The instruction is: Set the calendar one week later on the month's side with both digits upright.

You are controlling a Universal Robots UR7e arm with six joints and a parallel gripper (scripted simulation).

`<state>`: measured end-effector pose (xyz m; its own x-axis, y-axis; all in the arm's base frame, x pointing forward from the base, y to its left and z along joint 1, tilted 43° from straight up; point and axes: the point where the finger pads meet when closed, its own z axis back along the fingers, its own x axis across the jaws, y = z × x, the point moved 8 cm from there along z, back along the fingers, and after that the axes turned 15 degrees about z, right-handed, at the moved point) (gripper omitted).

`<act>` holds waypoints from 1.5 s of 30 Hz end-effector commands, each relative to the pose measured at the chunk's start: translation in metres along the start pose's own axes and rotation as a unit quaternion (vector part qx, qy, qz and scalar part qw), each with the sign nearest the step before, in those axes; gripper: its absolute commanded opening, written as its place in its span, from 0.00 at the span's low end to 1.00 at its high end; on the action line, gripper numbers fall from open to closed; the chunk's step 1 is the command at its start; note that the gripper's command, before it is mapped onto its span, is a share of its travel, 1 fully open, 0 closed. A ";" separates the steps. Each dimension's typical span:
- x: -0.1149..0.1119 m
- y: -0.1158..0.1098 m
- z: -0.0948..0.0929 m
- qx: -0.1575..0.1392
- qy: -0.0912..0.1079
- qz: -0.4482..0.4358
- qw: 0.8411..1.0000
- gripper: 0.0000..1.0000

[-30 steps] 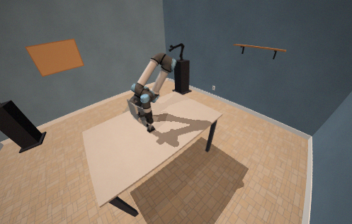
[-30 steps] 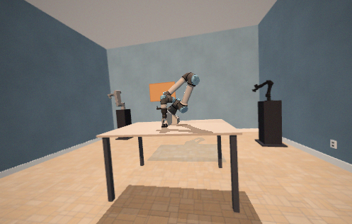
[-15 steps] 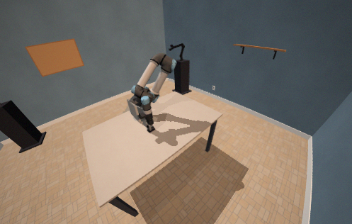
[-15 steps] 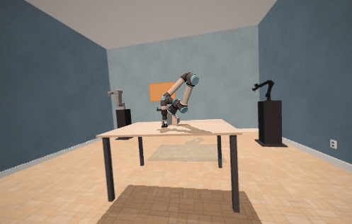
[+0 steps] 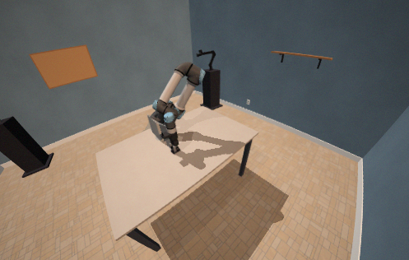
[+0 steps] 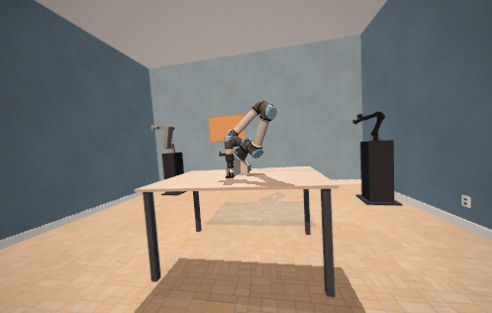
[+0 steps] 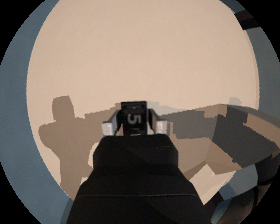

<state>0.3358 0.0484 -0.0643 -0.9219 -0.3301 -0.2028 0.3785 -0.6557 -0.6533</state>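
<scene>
The small dark calendar [image 6: 230, 175] stands on the table under the arm. In the wrist view a dark cube [image 7: 134, 118] shows a pale digit 5, turned on its side, on its upward face. Below it a sliver of another pale mark shows; the rest is hidden by the gripper body. The tray's details, the month's name and the front digits cannot be made out. My gripper [image 7: 134, 115] points down at the calendar with its fingers open, one on each side of the dark block. Gaps show between the fingers and the cube.
The pale table [image 5: 138, 181] [image 6: 191, 180] [image 7: 141, 55] carries the arm's shadow around the calendar. The arm's base stands at the table's back edge. Dark pedestals [image 5: 211, 88] [image 6: 376, 170] with other arms stand away from the table.
</scene>
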 end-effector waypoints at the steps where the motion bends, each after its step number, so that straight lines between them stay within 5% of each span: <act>1: 0.000 0.000 0.000 0.001 0.000 0.000 1.000 0.87; 29: 0.000 0.000 0.000 0.001 0.000 0.000 1.000 0.87; 30: 0.000 0.000 0.000 0.001 0.000 0.000 1.000 0.57; 45: 0.000 0.000 0.000 0.001 0.000 0.000 1.000 0.57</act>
<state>0.3358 0.0485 -0.0645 -0.9219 -0.3301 -0.2030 0.3786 -0.6558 -0.6532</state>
